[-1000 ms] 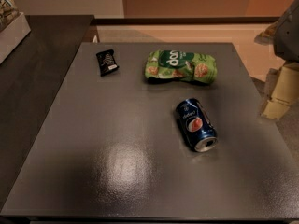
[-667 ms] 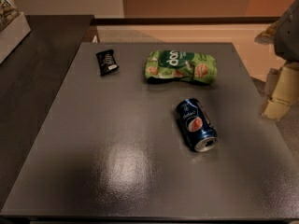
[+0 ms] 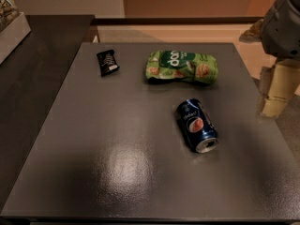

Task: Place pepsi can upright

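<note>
Your pepsi can [image 3: 197, 124] lies on its side on the grey table [image 3: 93, 163], at about 3 o'clock from the table's centre. It is dark blue, with the round red-white-blue logo and the white lettering turned up toward the camera. One silver end, the one you see most plainly, points to about 5 o'clock; the other end points to about 11 o'clock. Nothing touches the can.

From the can, the green snack bag [image 3: 182, 67] sits at 12 o'clock, near it but apart, lying flat with its long side across the table. A small black packet [image 3: 107, 62] lies well apart at about 10 o'clock.

Look to 3 o'clock from the can for the gripper [image 3: 273, 102]: it hangs past the table's right edge, well apart from the can and off the tabletop. Its beige body points downward, and the grey arm [image 3: 281, 25] above it enters from the upper right corner. You cannot tell from this view whether the gripper is spread or pressed together; it holds nothing that shows.
</note>
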`<action>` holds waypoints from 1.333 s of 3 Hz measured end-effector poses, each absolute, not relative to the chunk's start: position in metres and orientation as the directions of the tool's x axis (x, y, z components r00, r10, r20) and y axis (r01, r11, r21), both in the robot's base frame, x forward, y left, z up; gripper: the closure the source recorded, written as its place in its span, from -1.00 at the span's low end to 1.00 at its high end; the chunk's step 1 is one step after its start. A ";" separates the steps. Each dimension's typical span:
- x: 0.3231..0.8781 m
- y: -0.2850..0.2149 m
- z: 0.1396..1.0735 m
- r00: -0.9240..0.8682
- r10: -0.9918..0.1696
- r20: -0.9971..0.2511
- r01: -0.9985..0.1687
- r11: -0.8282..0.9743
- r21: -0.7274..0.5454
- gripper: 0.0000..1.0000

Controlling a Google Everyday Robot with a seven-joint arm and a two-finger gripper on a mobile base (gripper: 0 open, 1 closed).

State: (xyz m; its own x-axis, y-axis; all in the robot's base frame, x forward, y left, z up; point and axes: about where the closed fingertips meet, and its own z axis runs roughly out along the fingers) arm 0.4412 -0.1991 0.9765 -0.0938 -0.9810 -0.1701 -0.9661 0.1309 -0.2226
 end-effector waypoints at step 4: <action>0.445 -0.147 0.955 0.649 -0.761 -0.005 -0.748 -0.636 -0.189 -1.00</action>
